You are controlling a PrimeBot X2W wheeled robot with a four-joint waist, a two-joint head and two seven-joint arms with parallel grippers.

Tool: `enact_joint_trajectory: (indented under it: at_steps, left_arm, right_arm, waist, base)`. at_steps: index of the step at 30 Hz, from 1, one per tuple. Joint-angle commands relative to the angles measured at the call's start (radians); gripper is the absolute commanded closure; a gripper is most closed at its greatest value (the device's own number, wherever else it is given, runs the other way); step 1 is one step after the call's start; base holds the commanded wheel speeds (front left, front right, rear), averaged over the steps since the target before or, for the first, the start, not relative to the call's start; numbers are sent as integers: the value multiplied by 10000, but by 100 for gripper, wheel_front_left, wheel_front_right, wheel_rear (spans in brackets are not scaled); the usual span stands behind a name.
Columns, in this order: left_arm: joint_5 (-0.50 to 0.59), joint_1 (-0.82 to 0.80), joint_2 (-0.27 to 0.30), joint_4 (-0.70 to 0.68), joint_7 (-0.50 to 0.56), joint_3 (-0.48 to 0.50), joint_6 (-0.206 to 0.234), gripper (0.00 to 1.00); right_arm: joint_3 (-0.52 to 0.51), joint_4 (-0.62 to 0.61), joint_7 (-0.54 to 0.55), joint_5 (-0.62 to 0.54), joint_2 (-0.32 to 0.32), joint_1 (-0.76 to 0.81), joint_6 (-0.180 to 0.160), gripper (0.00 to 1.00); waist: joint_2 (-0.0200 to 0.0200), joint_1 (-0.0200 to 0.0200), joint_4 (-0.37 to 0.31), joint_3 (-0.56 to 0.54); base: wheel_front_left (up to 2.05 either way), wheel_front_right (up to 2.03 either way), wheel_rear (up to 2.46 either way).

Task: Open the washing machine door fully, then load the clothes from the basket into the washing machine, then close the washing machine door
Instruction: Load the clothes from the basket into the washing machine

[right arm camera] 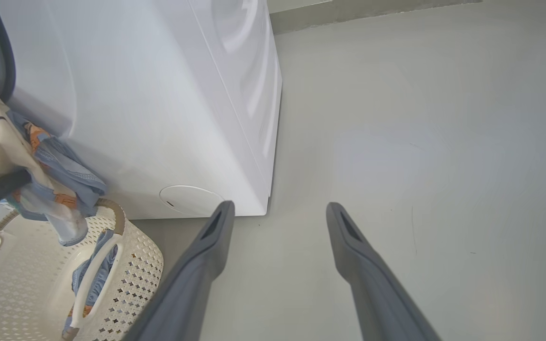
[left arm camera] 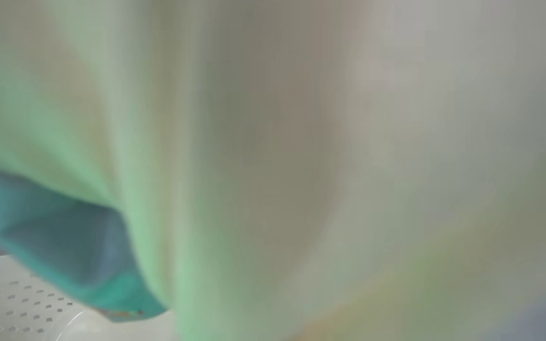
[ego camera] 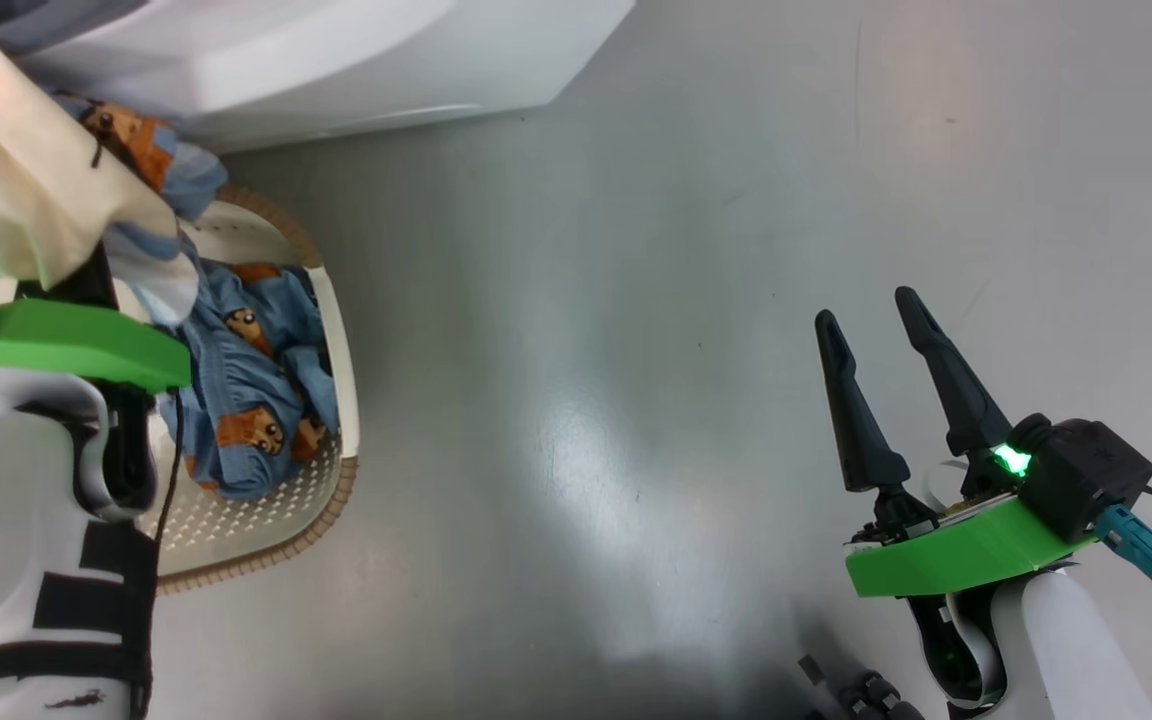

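Over the cream perforated plastic basket (ego camera: 334, 330), left gripper (right arm camera: 5, 183) clamped on a lifted cream and light blue printed garment (ego camera: 6, 180), more blue clothes (ego camera: 256, 400) inside, white washing machine (right arm camera: 159, 94) just beside, right gripper (ego camera: 868, 310) spread apart above grey floor (ego camera: 636, 300)

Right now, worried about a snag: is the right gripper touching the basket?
Apart. The head view shows a wide stretch of bare floor between the right gripper and the basket.

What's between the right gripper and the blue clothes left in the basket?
Nothing loose: bare grey floor, then the side wall and brown woven rim of the cream perforated basket. The right gripper hovers open off to the side; the light blue printed clothes lie exposed from above.
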Motion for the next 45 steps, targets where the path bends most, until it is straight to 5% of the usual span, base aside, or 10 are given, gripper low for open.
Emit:
enact_joint_trajectory:
  at_steps: [1, 22, 45]
  left_arm:
    - [3, 322, 256, -219, -62, 282, -17, 100]
    - [14, 2211, 193, -3416, -62, 978, -26, 100]
    - [1058, -1838, 1912, -2933, 1584, 563, 409, 100]
  right_arm:
    - [165, -158, -48, 64, 17, 103, 14, 0]
    - [233, 83, -48, 183, 17, 224, 14, 0]
    - [467, 144, -48, 534, 17, 144, 14, 0]
  waist:
    - [0, 0, 56, -103]
    - [0, 0, 271, -1210]
    - [0, 0, -295, -1265]
  base:
    - [0, 0, 0]
    - [0, 0, 0]
    - [0, 0, 0]
